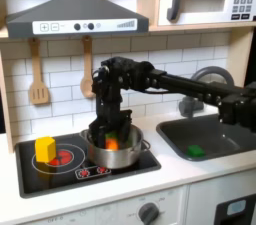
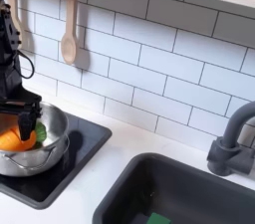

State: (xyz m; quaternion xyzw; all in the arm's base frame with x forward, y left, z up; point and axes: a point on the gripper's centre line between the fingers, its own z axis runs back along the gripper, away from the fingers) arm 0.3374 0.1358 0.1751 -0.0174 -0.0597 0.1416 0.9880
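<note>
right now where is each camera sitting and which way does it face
First exterior view: in front of the toy kitchen, facing the tiled wall; the black arm reaches in from the first exterior view's right, its gripper down in the silver pot over an orange thing.
Second exterior view: close by the sink, looking along the counter; the gripper shows at the second exterior view's left.
Shared: pot, orange thing, stove, sink, faucet, a wooden spoon.

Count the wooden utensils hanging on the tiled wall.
2. In the first exterior view, a slotted wooden spatula hangs at the left and a wooden spoon to its right, beside the arm. Others may be hidden behind the arm.
</note>
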